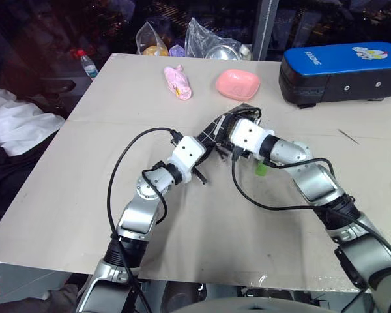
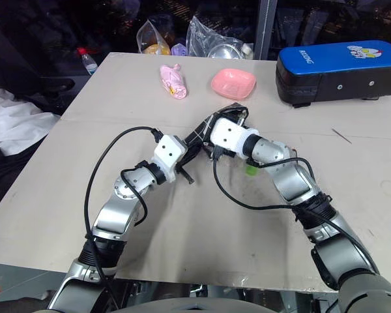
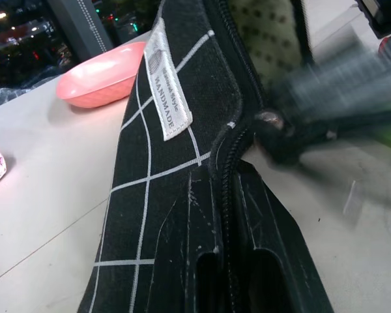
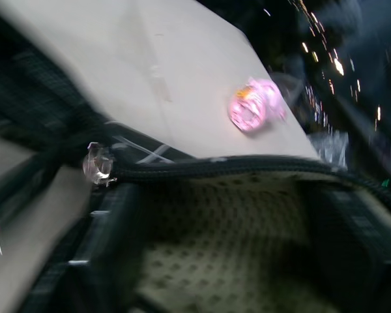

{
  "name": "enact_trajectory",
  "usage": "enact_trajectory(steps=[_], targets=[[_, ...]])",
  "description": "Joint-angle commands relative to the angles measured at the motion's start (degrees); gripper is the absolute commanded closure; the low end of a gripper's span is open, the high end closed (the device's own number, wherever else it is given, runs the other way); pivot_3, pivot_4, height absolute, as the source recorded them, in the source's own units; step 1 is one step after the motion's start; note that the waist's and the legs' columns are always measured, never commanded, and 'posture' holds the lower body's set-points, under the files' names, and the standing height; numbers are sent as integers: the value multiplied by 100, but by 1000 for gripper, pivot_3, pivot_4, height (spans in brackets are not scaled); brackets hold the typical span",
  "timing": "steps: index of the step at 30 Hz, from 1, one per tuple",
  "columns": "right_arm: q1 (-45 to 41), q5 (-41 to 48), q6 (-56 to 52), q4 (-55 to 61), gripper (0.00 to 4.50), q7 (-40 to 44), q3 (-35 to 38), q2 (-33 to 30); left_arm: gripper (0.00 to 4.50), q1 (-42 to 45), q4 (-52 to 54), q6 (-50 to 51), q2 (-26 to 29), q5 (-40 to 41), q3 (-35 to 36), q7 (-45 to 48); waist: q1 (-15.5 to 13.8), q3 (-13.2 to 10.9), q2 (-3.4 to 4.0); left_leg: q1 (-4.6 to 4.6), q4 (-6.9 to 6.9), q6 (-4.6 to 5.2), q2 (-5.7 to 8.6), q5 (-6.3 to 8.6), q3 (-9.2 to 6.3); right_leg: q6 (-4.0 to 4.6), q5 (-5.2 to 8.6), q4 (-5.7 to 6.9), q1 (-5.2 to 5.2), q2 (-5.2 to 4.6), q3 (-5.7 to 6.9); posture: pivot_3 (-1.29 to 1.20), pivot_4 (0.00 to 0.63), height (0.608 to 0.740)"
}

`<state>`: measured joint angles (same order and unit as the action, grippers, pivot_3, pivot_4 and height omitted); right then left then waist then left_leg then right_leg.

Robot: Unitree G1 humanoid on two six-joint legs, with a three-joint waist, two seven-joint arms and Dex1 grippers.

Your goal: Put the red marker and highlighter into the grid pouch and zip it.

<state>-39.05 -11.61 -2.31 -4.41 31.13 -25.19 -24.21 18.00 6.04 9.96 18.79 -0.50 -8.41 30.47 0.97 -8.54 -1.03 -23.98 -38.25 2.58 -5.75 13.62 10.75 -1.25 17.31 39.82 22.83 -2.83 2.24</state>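
Meeting over the middle of the table [image 1: 65, 195], the two arms converge on the grid pouch [image 3: 156, 215], which sits between them with its black fabric, white grid lines and small white label showing in the left wrist view. The left gripper [image 3: 225, 261] has its fingers [image 3: 199, 274] pressed together on the pouch's zipper edge, pinching the fabric at the near corner. The right gripper [image 1: 229, 125] reaches in from the other side toward the pouch's mouth; its fingers appear spread wide on either side of the gaping opening, where the pale dotted lining and the metal zipper pull [image 4: 98, 163] show in the right wrist view. A small patch of bright green, the highlighter [image 1: 262, 170], peeks out on the table just under the right forearm, mostly hidden by the arm. Black cables loop off both wrists and lie across the table near the pouch. Farther back sit a pink bowl [image 1: 238, 83] just beyond the pouch, a pink wrapped toy [image 1: 178, 82] to its left, and a big blue-and-black case [image 1: 342, 72] at the far right. Clear plastic bags [image 1: 212, 40] crowd the far edge, and a bottle [image 1: 87, 64] stands off the far left corner.
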Motion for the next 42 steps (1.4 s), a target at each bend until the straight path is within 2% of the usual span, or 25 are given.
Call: enact_trajectory(steps=[1, 5, 7, 14, 20, 24, 29, 33, 35, 36, 38, 39, 40, 42], targets=[[-42, -350, 539, -190, 51, 144, -117, -124, 4500, 79, 242, -32, -26, 64, 87, -86, -1, 0, 0, 0, 0, 0, 0, 0, -1, 0, 0, 0, 0, 0, 0, 0, 150, 725], [66, -475, 703, -190, 51, 107, 33, -147, 4500, 86, 245, 14, -24, 106, 142, -111, -2, 0, 0, 0, 0, 0, -1, 0, 0, 0, 0, 0, 0, 0, 0, 0, 150, 725], [176, -194, 553, 24, 51, 79, 298, -23, 4500, 109, 232, 36, -17, 123, 169, -124, -4, 0, 0, 0, 0, -1, -2, 0, 0, 0, 0, 0, 0, 1, 0, 0, 150, 725], [846, 1180, -1140, 1524, 51, 165, 1589, 257, 4500, 155, 171, 97, -4, 163, 291, -177, -21, 0, -1, 0, -1, -1, -4, 0, -1, 0, 0, 1, -2, 1, -1, 0, 150, 725], [1912, 2071, -2661, 2653, 51, -47, 2617, 196, 4500, 171, 152, 127, -23, 199, 305, -181, -32, 0, -2, 0, 0, -1, -1, 0, -6, 0, 0, -2, -6, -3, 2, 0, 150, 725], [2545, 2051, -3461, 3007, 51, -435, 3085, 27, 4500, 187, 132, 133, -37, 208, 314, -170, -18, 0, -2, 0, 1, -1, -1, 0, -6, 1, 0, -1, -5, -2, 0, 0, 150, 725], [3094, 1928, -3915, 3176, 51, -755, 3243, -107, 4500, 205, 101, 133, -43, 219, 325, -158, -14, 0, -2, 1, 3, -1, 0, 0, -11, 1, 0, 0, -5, 1, 0, 0, 150, 725], [3499, 1821, -4303, 3210, 51, -1235, 3238, 146, 4500, 215, 72, 108, -42, 214, 290, -145, -17, 0, -2, 0, 5, -1, 1, 0, -10, 0, 0, -1, -5, 2, 0, 0, 150, 725], [3643, 1819, -4658, 3289, 733, -1513, 3282, 346, 4500, 249, 39, 95, -32, 215, 295, -140, -20, 0, -3, 1, 5, -1, 0, 0, -12, 0, 0, -1, -5, 2, 0, 0, 150, 725], [3677, 1849, -4794, 3327, 1282, -1593, 3332, 425, 4500, 259, 29, 93, -29, 216, 301, -140, -18, 0, -2, 0, 5, -1, 0, 0, -13, 0, 0, -1, -5, 2, 0, 0, 150, 725], [3696, 1921, -5034, 3388, 1645, -1729, 3459, 570, 4500, 261, 21, 88, -25, 215, 300, -139, -18, 1, -3, 1, 5, -1, 1, 0, -9, 0, 0, 0, -5, 2, -3, 0, 150, 725], [3686, 1949, -5132, 3411, 2213, -1764, 3496, 603, 4500, 264, 14, 84, -24, 214, 298, -140, -24, 1, -3, 1, 4, -1, 2, 0, -12, 0, 0, -1, -6, 1, -1, 0, 150, 725], [3666, 1976, -5222, 3430, 2515, -1792, 3543, 629, 4500, 263, 7, 78, -22, 211, 294, -139, -32, 1, -3, 1, 5, -1, 3, 1, -12, 0, 0, -1, -6, -1, -1, 0, 150, 725], [3592, 2026, -5352, 3458, 3401, -1850, 3647, 657, 4500, 258, 0, 69, -19, 203, 283, -137, -36, 1, -3, 1, 4, 0, 6, 1, -14, 0, 0, -1, -7, -3, 0, 0, 150, 725]])
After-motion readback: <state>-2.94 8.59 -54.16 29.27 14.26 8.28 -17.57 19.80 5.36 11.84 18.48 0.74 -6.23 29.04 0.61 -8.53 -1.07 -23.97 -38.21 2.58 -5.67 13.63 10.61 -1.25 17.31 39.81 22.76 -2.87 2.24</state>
